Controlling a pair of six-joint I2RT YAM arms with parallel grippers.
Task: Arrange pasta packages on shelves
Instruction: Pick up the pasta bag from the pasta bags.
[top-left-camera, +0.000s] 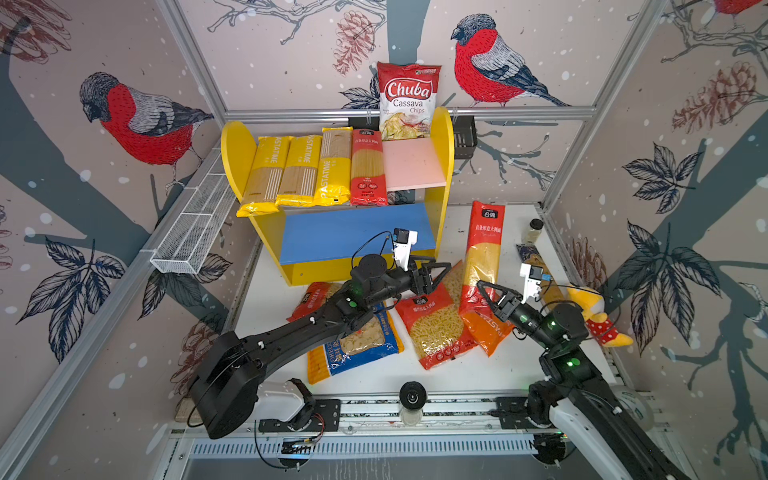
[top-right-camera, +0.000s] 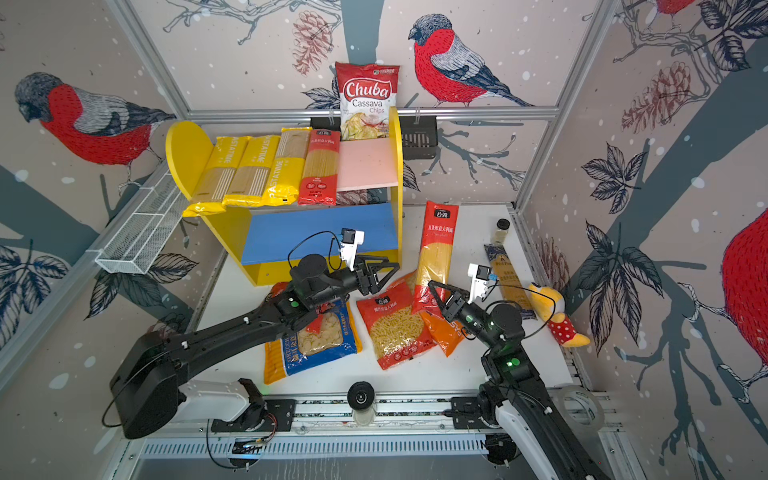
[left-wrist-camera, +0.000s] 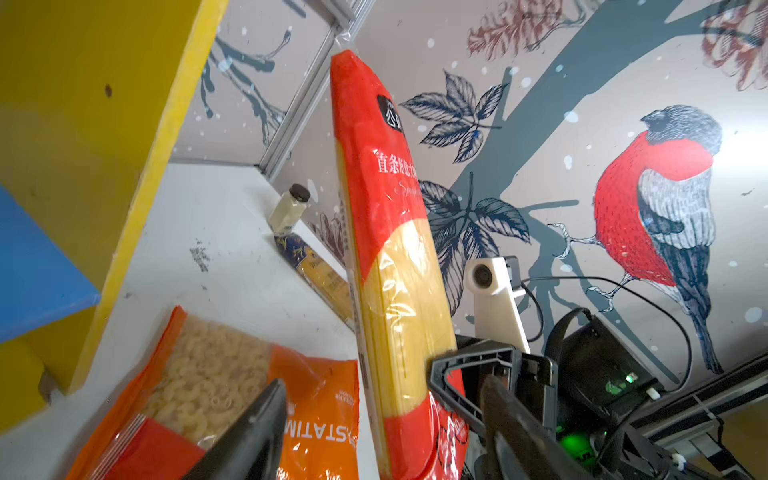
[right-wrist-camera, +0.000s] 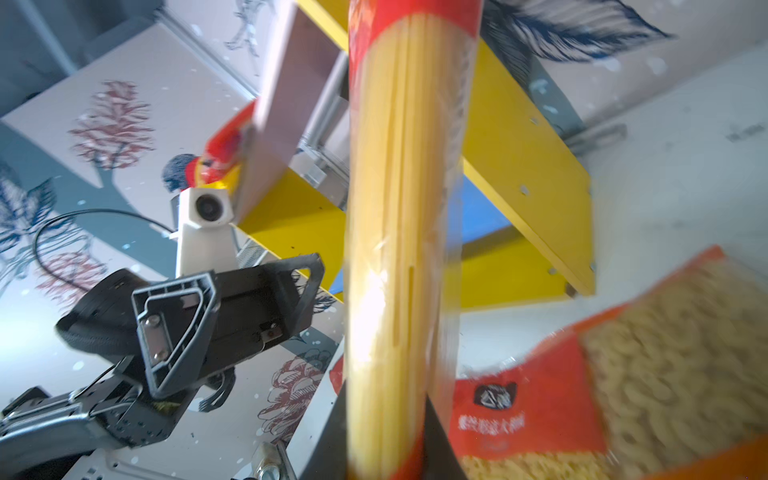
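Closest to my bases, the squarer bags lie on the white table (top-left-camera: 478, 374): the blue-yellow bag (top-left-camera: 361, 345) partly under my left arm, another red bag (top-left-camera: 309, 301) just beyond it, the red macaroni bag (top-left-camera: 436, 328) and the orange bag (top-left-camera: 488, 336).

Just past them my right gripper (top-left-camera: 484, 293) is clamped on the bottom end of the long red spaghetti pack (top-left-camera: 484, 245). The pack is raised off the table above the orange bag, its top end pointing up and toward the back wall. My left gripper (top-left-camera: 438, 276) hovers just beside it, jaws spread wide and empty. The right wrist view shows it apart from the pack.

A dark-blue pack (top-right-camera: 505, 272) lies on the table behind my right wrist.

Farther back stand the shelves (top-left-camera: 440, 166). Three yellow packs (top-left-camera: 295, 170) and one red pack (top-left-camera: 368, 166) lie side by side on the pink upper board (top-left-camera: 411, 164), with a bare strip beside the red one. The blue lower board (top-left-camera: 353, 232) holds nothing.

I judge this to be the carry step, with the pack in one gripper and not yet shelved. Next I need to pass it to my left gripper, then lift it above the pink board, tip it flat and lay it into the bare strip, clear of the yellow side. Gripped at one end, a long pack may swing or sag, so I should go slowly.
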